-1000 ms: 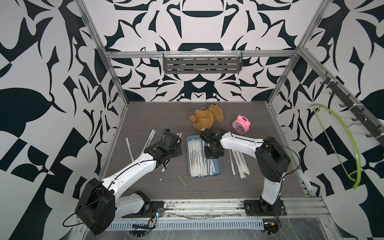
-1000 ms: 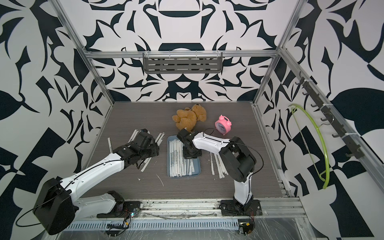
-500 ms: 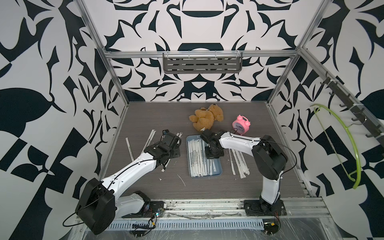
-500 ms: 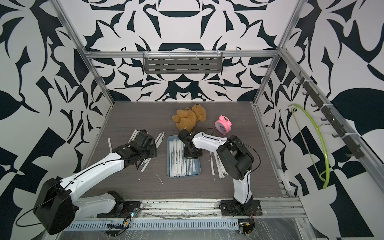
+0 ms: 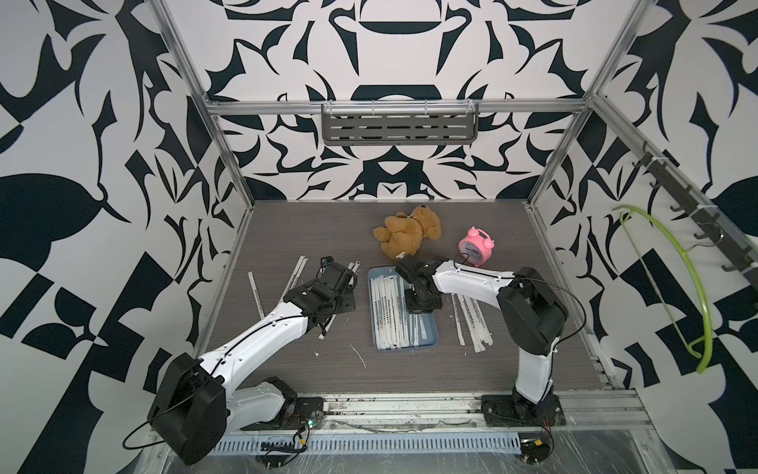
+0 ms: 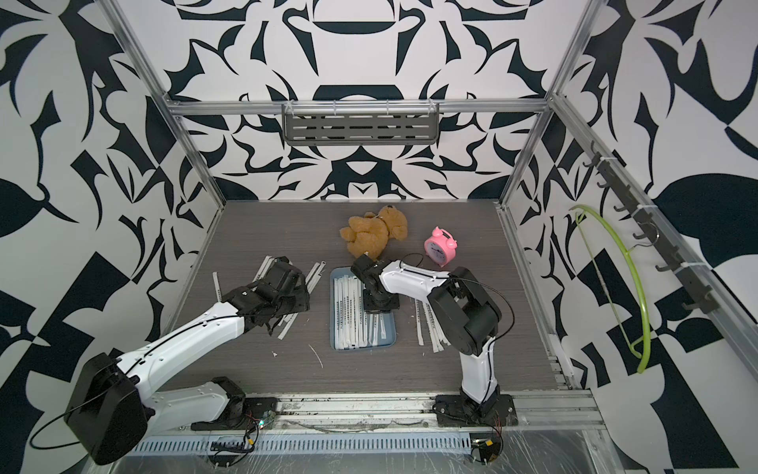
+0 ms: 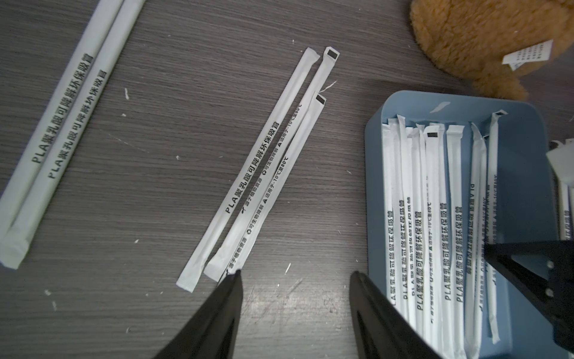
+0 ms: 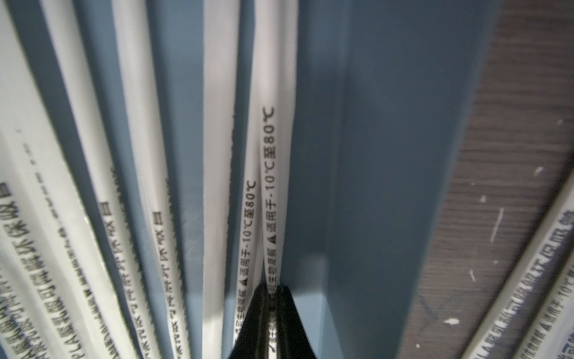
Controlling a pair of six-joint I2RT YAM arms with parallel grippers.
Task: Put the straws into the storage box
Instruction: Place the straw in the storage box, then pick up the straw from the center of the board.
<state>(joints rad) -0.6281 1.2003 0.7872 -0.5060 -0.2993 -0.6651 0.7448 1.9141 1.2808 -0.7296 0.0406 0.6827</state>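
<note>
In both top views the blue-grey storage box (image 5: 404, 348) (image 6: 363, 348) sits mid-bench (image 5: 311, 230), and many paper-wrapped straws (image 5: 385, 312) lie lengthwise in it. More loose straws lie on the bench to either side: a fan on the left (image 5: 296, 273) and a row just to the right (image 5: 471, 324). The right pincer (image 5: 422, 307) hangs low over the right half of the box. The left pincer (image 5: 343, 287) is over the bench just left of it. A teddy bear (image 5: 406, 238) and a pink alarm clock (image 5: 475, 248) lie beyond the box's far end.

In the left wrist view the left pincer (image 7: 295, 273) gapes open, with bare bench between its fingers. One fingertip (image 7: 234, 279) is at the near end of three loose straws (image 7: 264, 167); the other finger is by the box's left wall (image 7: 374, 186).

In the right wrist view the right pincer (image 8: 273, 290) is closed on one straw (image 8: 273, 186) inside the box. That straw runs along the floor, touching another straw and near a long side wall (image 8: 372, 155).
</note>
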